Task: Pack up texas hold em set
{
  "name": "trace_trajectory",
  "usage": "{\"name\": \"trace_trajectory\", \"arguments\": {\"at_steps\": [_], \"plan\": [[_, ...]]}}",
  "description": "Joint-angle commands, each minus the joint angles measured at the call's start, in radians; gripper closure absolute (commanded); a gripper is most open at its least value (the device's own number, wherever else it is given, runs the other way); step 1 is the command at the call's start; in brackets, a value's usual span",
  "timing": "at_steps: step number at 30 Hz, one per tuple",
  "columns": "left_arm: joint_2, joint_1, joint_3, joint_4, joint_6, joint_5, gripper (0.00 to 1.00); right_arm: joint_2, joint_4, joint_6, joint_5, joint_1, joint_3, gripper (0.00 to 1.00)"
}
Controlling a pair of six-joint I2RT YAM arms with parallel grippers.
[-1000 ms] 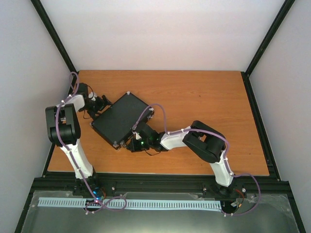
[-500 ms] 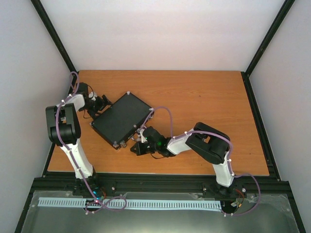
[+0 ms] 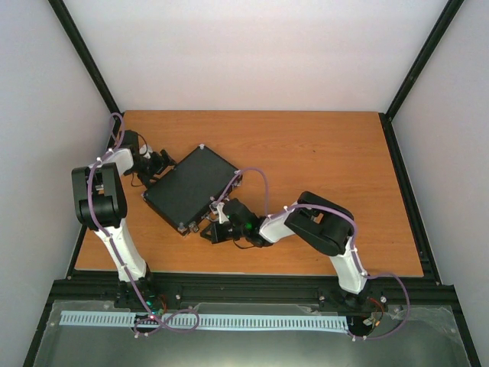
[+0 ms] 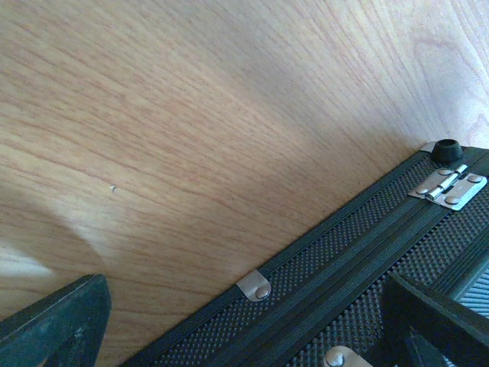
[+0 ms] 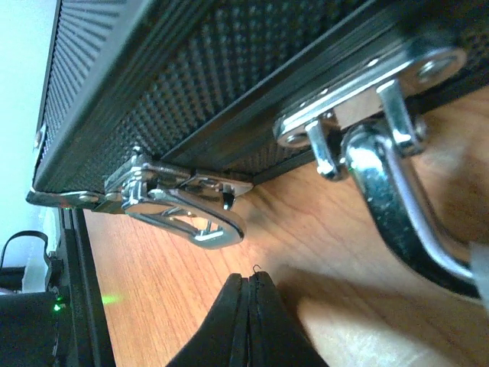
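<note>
The right tool (image 5: 246,289), closed and empty, has been shifted slightly left beside one latch (image 5: 183,210) of the case (image 3: 189,187). The left tool (image 3: 162,163) is kept spread wide, unmoved.

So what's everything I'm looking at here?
case: one, black with silver corners, closed, lying flat left of centre.
latches: two, silver, on the case's near side.
handle: one, chrome, same side, between the latches.
hinge: one, silver, on the case's far side.
table: one, orange-brown wood, under everything.
arms: two, white and black with purple cables, based at the near edge.
left tool: one, black, open, at the hinge side.
right tool: one, black, shut, empty, just before one latch.
</note>
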Motion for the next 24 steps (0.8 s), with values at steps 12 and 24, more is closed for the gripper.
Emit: {"name": "trace_trajectory", "arguments": {"at_steps": [12, 24], "plan": [[0.085, -0.025, -0.08, -0.06, 0.04, -0.059, 0.01, 0.131, -0.087, 0.012, -0.014, -0.034, 0.149, 0.97], [0.066, -0.077, -0.113, -0.044, 0.0, -0.064, 0.02, 0.155, -0.205, 0.013, 0.018, -0.033, 0.227, 0.97]]}}
